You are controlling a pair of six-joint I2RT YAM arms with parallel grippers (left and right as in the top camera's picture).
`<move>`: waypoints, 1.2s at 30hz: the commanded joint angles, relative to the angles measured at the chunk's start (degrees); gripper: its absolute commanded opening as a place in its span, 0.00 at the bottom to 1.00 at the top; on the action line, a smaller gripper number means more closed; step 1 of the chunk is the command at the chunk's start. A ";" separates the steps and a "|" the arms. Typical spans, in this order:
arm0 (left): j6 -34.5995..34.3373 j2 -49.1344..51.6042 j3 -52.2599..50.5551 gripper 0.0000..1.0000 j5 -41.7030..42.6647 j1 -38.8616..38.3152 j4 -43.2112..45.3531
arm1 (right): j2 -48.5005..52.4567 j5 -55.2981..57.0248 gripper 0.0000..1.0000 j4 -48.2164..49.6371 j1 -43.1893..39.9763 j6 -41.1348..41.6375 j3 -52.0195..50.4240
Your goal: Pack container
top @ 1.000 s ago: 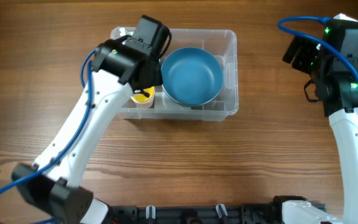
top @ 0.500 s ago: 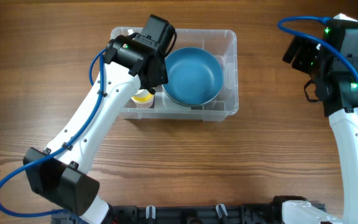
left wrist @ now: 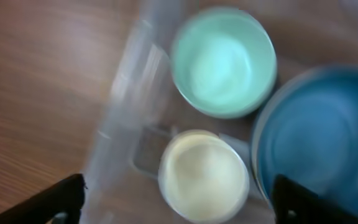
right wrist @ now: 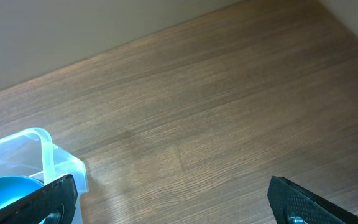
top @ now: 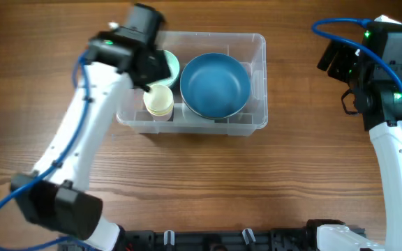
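The clear container (top: 259,43) lies in the upper middle of the table. Inside it sit a large blue bowl (top: 215,85), a pale yellow cup (top: 159,102) and a mint green cup (top: 172,67). My left gripper (top: 151,70) hovers open above the container's left end. In the left wrist view the yellow cup (left wrist: 204,177) lies between my spread fingers (left wrist: 61,199), untouched, with the mint cup (left wrist: 222,62) beyond it, the blue bowl (left wrist: 322,143) to the right and the container wall (left wrist: 129,93) to the left. My right gripper (top: 337,59) hangs open and holds nothing, far right of the container.
The right wrist view shows bare wooden table, with the container's corner (right wrist: 42,155) and a sliver of the blue bowl (right wrist: 5,193) at its lower left. My right gripper (right wrist: 182,205) spans open wood. The left arm's white links run from the front left edge up to the container.
My left gripper has opened and drawn back to the left and upward from the container's left end. Both cups, hidden under it before, now show.
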 commanded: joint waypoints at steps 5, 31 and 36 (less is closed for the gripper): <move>0.28 -6.67 1.99 1.00 -1.25 15.26 -0.09 | 0.50 1.20 1.00 0.02 -0.02 -0.52 0.79; 0.28 -6.64 1.97 1.00 -1.27 21.16 -0.07 | -3.82 1.20 1.00 0.00 0.00 -0.02 0.76; 0.28 -6.64 1.97 1.00 -1.25 21.16 -0.07 | -17.92 1.20 1.00 0.00 0.04 -0.04 0.76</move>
